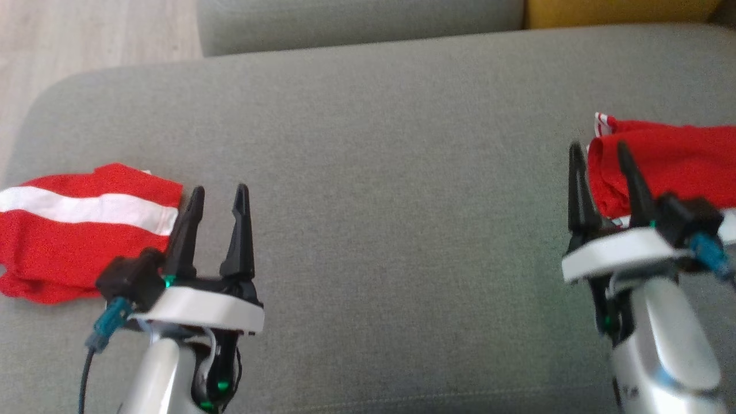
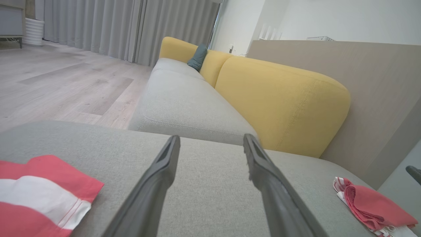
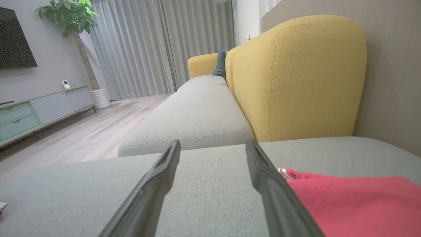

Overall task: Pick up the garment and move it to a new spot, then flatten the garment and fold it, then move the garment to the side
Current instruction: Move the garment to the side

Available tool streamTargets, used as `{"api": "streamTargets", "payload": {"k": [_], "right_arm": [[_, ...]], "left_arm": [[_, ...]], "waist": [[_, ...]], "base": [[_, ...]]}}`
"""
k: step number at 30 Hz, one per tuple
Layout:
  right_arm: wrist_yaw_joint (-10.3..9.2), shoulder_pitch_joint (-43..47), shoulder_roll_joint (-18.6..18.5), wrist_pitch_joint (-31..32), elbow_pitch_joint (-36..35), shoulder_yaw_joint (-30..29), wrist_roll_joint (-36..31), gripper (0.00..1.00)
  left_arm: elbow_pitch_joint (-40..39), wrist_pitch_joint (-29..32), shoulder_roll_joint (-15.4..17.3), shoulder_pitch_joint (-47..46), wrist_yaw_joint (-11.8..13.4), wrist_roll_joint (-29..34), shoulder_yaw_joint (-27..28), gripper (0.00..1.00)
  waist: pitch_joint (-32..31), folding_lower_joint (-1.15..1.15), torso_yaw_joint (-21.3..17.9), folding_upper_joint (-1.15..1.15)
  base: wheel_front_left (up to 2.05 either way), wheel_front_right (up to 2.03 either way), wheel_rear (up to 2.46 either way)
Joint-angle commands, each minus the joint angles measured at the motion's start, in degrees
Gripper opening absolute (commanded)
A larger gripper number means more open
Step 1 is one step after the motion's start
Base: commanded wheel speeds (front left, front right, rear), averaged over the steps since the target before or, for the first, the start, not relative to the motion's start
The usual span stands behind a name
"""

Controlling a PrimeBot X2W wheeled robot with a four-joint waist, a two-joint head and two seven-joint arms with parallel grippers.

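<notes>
Garment (image 1: pixel 673 164) lay folded at sofa cushion's (image 1: pixel 374 172) right end, just beside right gripper (image 1: pixel 598 148); left gripper (image 1: pixel 219 190) hung near striped cloth (image 1: pixel 75 230). Both grippers were spread, empty. Side placement seemingly done; next, withdraw arms.

This is looking like a home living room. A long sofa (image 3: pixel 197 112) with grey seat cushions and yellow backrests (image 3: pixel 296 75) is running along a wall, with 1 teal cushion (image 3: pixel 219 62) leaning at its far end. Pale grey curtains (image 3: pixel 141 49) are hanging down to light wood-plank flooring (image 3: pixel 98 131). Across the room a dark television (image 3: pixel 14 42) is hanging on a grey wall above a low cabinet (image 3: pixel 39 112) showing 2 pale green drawers, and a leafy potted plant (image 3: pixel 74 16) is standing beside it.
</notes>
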Motion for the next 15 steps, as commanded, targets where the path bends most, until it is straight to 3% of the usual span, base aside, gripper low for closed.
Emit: {"api": "streamTargets", "payload": {"k": [1, 8, 15], "right_arm": [[-0.05, -0.50, 0.34, -0.64, -2.31, 1.42, 0.40, 1.00], [-0.05, 7.20, 0.52, -2.79, -3.89, 5.83, 3.80, 1.00], [-0.05, 9.69, 0.53, -3.29, -4.57, 6.56, 5.40, 1.00]], "left_arm": [[-2.12, -0.30, 0.52, -1.14, 0.36, -0.45, 1.70, 1.00], [-2.52, -0.30, 0.52, 2.51, 1.05, -0.71, 0.58, 1.00], [-2.95, -0.31, 0.52, 4.03, 1.77, -0.74, -0.22, 1.00]], "waist": [[-1.35, 0.00, 0.87, 0.00], [-4.06, 0.00, 1.63, 0.00], [-4.57, 0.00, 1.45, 0.00]], "base": [[0.00, 0.00, 0.00], [0.00, 0.00, 0.00], [0.00, 0.00, 0.00]]}}
